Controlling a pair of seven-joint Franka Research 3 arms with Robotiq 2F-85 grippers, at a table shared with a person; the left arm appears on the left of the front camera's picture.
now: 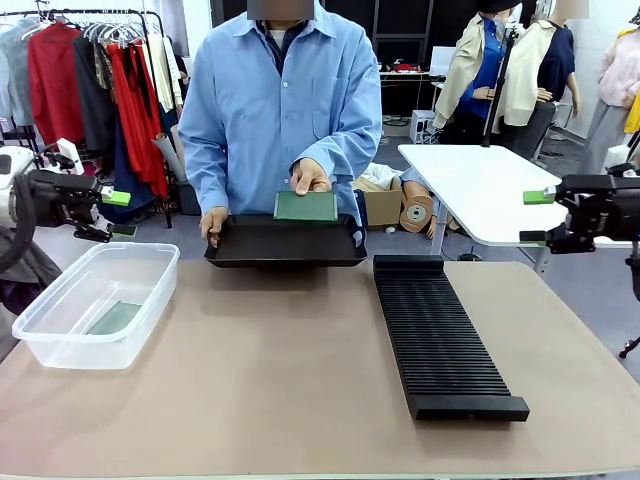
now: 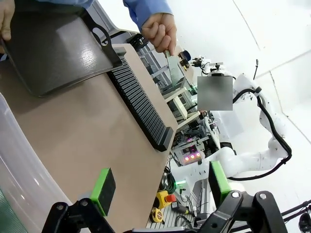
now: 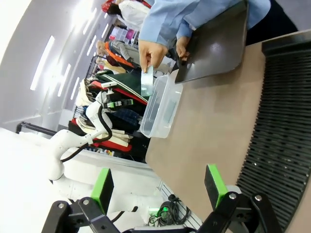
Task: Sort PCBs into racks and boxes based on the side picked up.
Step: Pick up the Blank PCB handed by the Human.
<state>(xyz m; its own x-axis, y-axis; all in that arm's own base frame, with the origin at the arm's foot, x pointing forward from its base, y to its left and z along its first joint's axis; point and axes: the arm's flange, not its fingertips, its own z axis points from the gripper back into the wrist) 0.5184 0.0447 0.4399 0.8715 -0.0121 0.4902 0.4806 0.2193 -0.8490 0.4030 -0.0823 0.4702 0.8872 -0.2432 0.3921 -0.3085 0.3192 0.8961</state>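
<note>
board: green board (image 1: pixel 306 206) held flat in person's hand (image 1: pixel 310 178), above tray (image 1: pixel 285 258)
tub: second board (image 1: pixel 113 318) lies inside tub (image 1: pixel 45 340)
fingers: left gripper (image 1: pixel 120 214), right gripper (image 1: pixel 536 217) spread wide, holding nothing
tip: pinch the board's free edge, away from the hand

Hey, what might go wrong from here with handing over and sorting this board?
The PCB is pinched in the person's hand by the tray, so the left gripper or right gripper, both open, might bump that hand when reaching. The rack has narrow slots; a tilted board might jam or miss.
</note>
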